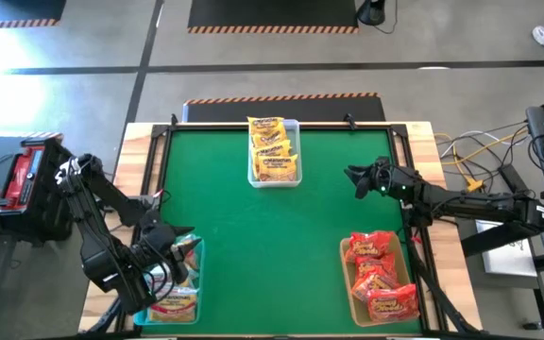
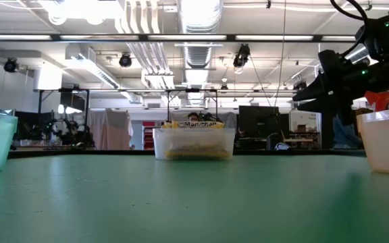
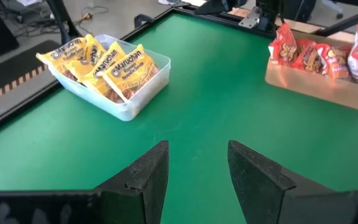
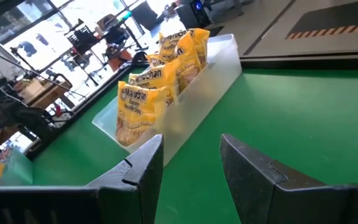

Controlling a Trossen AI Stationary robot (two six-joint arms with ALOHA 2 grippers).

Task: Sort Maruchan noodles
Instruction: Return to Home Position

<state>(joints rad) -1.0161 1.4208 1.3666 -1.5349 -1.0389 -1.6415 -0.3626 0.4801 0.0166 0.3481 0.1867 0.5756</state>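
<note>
Yellow-orange Maruchan noodle packets (image 1: 274, 149) stand in a clear bin (image 1: 294, 175) at the table's far middle. Red packets (image 1: 381, 276) fill a bin (image 1: 347, 274) at the near right. More packets (image 1: 179, 300) lie in a bin at the near left, partly hidden by my left arm. My left gripper (image 3: 196, 163) hovers open above that near-left corner with nothing between its fingers. My right gripper (image 4: 191, 163) stands open and empty above the table's right side, pointing toward the far-middle bin.
The green table top (image 1: 263, 255) lies bare between the three bins. A black frame rail (image 1: 281, 124) runs along the far edge and down both sides. Cables (image 1: 480, 156) and equipment sit off the table to the right.
</note>
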